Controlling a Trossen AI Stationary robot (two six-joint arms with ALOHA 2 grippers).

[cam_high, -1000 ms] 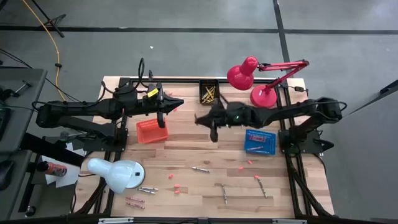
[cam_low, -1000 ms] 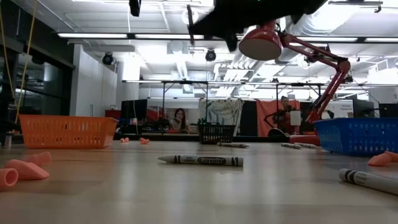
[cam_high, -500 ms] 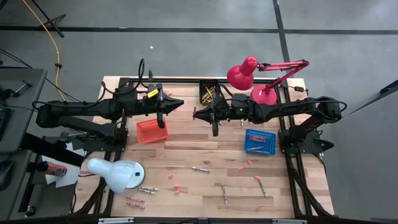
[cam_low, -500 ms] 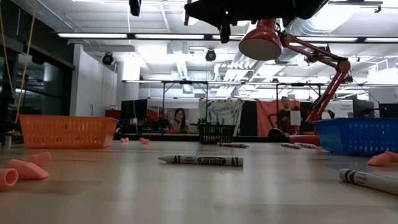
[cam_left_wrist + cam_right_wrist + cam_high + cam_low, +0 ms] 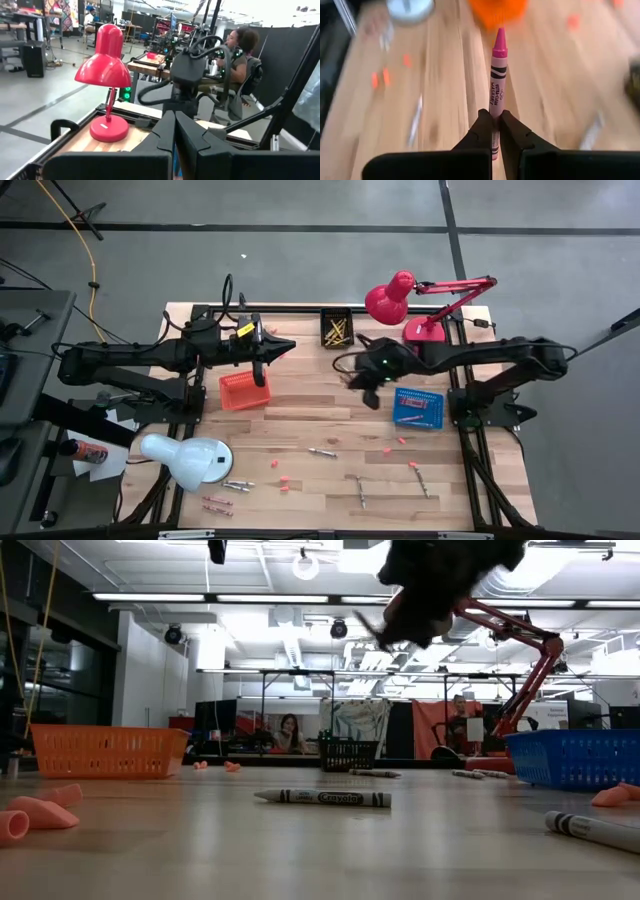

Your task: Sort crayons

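My right gripper [image 5: 496, 120] is shut on a pink crayon [image 5: 497, 75]. It hangs above the table's middle [image 5: 368, 392], left of the blue basket [image 5: 417, 407], and slants down. My left gripper [image 5: 174, 125] is shut on nothing and points level above the orange basket [image 5: 243, 390]. Several yellow crayons lie in the black basket [image 5: 336, 328] at the far edge. Loose crayons [image 5: 322, 451] lie flat on the near half of the table; one [image 5: 322, 797] shows in the low view. My right gripper pinches the pink crayon's wrapped shaft [image 5: 494, 109] between its two fingers [image 5: 481, 127], which lie along the crayon. The pointed tip [image 5: 499, 36] sticks out well past the fingertips. The crayon is lifted clear of the table and slants down with the gripper.
A red desk lamp [image 5: 400, 300] stands at the far right, a white lamp [image 5: 190, 458] lies at the near left. Small pink-red bits [image 5: 283, 480] dot the near half. More crayons lie near the front edge [image 5: 360, 490] [image 5: 225, 495].
My right gripper, still shut on the crayon, has drawn back from the table's middle toward the blue basket and has tipped from level, pointing left, to slanting down at the table.
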